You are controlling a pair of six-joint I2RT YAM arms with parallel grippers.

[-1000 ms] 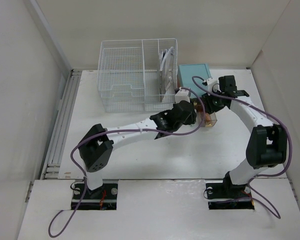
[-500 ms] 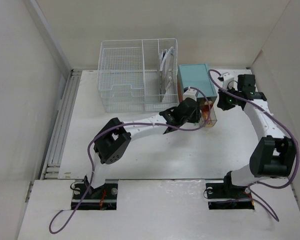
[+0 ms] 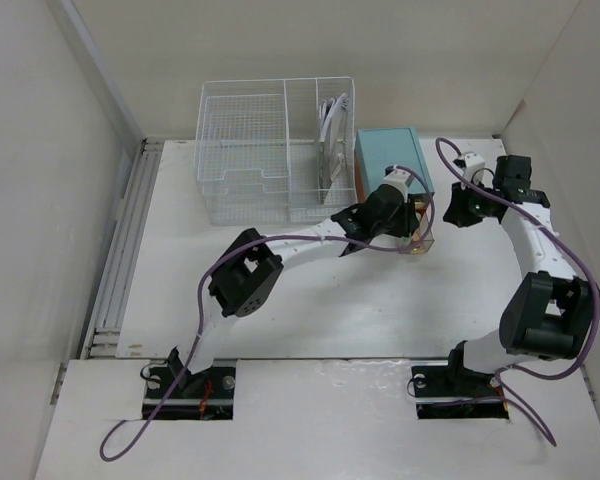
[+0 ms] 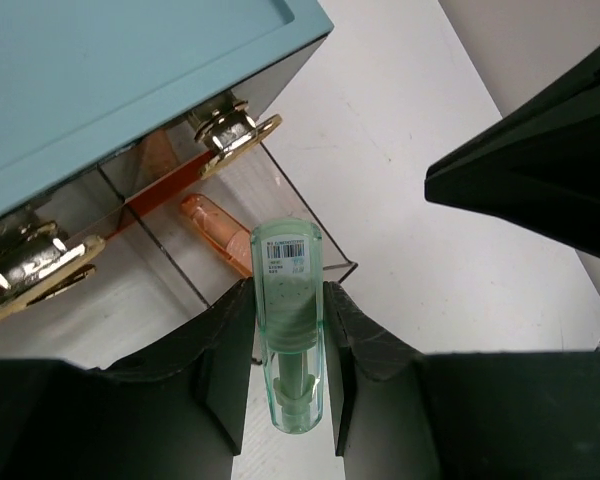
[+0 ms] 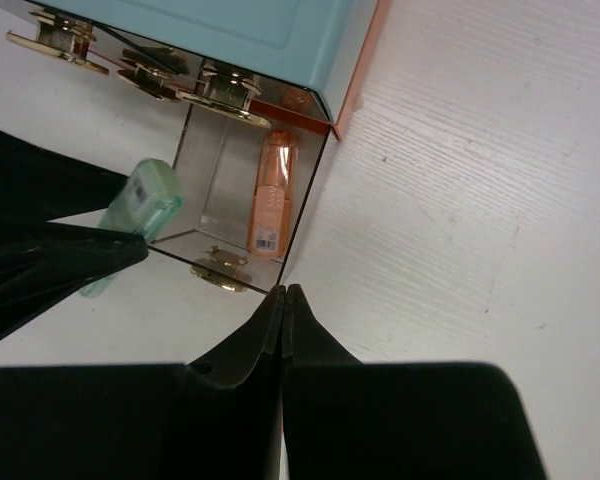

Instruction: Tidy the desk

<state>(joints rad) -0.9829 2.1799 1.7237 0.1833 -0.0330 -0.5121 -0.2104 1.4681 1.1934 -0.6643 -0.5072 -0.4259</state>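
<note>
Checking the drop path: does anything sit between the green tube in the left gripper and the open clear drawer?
Nothing visible does. The left gripper holds the green tube right by the clear drawer, which is pulled open. An orange tube lies along one side, leaving bare floor. The shut right gripper stands off to the side.

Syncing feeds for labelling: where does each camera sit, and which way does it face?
Top external: above, behind the bases, looking down at the desk, wire basket, teal box; both arms show.
Left wrist: over the open drawer; left gripper holding a green tube.
Right wrist: looks down at that drawer; shut right gripper shows.
Both wrist views share the green tube and drawer's orange tube.
</note>
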